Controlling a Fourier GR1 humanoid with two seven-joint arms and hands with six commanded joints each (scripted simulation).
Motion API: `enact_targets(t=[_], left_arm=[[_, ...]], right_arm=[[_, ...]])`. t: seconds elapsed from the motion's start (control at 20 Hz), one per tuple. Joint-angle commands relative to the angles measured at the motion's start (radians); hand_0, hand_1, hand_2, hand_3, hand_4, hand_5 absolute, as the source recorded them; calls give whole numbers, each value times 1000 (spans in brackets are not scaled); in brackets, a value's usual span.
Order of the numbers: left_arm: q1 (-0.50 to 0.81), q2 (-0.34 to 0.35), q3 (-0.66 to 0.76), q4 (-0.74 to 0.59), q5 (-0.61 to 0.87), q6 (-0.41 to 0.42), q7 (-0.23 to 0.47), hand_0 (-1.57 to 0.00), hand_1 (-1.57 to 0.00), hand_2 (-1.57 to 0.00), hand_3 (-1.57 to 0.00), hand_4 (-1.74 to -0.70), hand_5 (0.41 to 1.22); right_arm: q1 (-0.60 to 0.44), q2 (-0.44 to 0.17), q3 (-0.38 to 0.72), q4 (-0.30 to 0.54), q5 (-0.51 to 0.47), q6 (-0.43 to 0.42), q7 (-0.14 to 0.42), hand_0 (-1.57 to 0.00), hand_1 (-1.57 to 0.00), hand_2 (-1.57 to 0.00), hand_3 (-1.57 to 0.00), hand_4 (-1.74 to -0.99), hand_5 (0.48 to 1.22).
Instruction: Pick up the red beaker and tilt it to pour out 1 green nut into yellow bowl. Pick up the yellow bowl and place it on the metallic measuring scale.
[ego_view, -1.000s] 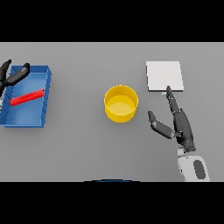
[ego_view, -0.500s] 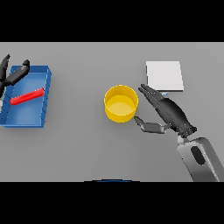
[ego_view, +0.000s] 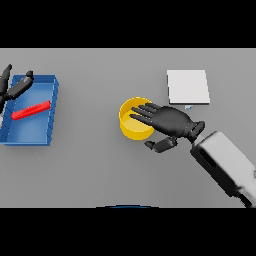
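Note:
The yellow bowl stands upright in the middle of the table. My right hand reaches in from the right, fingers straight over the bowl's right rim and thumb below and beside the bowl's wall; it is open. The metallic measuring scale is a flat pale square at the back right, apart from the bowl. A red beaker lies on its side in the blue tray. My left hand hovers open at the tray's far left corner. No green nut is visible.
The blue tray sits at the left edge of the table. My right forearm crosses the lower right part of the table.
My right hand has swung left from beside the scale to the bowl, its fingers now over the bowl's right rim. The left hand and the beaker have not moved.

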Motion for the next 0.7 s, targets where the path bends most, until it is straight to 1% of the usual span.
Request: enact_targets(t=[0.0, 0.1, 0.2, 0.25, 0.3, 0.4, 0.45, 0.5, 0.6, 0.65], left_arm=[[1, 4, 1, -16, 3, 4, 4, 0, 0, 0, 0, -720, 687], [7, 5, 3, -4, 7, -5, -4, 0, 1, 1, 1, -722, 687], [18, 7, 12, -7, 19, -9, -18, 1, 1, 1, 1, -722, 687], [22, 15, 15, -17, 22, -10, -26, 1, 1, 1, 1, -724, 686], [22, 17, 12, -24, 20, -6, -15, 1, 1, 1, 1, -724, 688], [23, 11, 10, -27, 20, -6, -21, 1, 1, 1, 1, -724, 688], [10, 0, 4, -14, 14, -8, -8, 1, 1, 1, 1, -723, 688], [18, 8, 10, -7, 16, -8, -20, 1, 1, 1, 1, -723, 684], [12, 1, 10, 0, 15, -12, -26, 1, 1, 1, 1, -717, 684], [15, 5, 16, 7, 17, -17, -41, 1, 1, 1, 1, -716, 686]], right_arm=[[-15, -2, 16, 16, 5, 20, -17, 1, 1, 1, 1, -1215, 704], [-60, 17, 56, 78, 38, 47, 1, 1, 1, 1, 1, -1223, 705], [-107, 39, 87, 142, 68, 52, 5, 1, 1, 1, 1, -1224, 703], [-127, 41, 94, 164, 73, 61, 1, 1, 1, 1, 1, -1226, 702], [-134, 43, 105, 186, 80, 63, -9, 1, 1, 1, 1, -1231, 703], [-157, 45, 125, 219, 97, 76, -12, 1, 1, 1, 1, -1250, 708], [-175, 47, 133, 229, 102, 89, -15, 1, 1, 1, 1, -1259, 714], [-190, 57, 142, 246, 107, 104, -7, 1, 1, 1, 1, -1266, 720], [-196, 63, 158, 258, 113, 126, -4, 1, 1, 1, 1, -1275, 735], [-211, 71, 158, 283, 113, 129, -4, 1, 1, 1, 1, -1281, 740]])
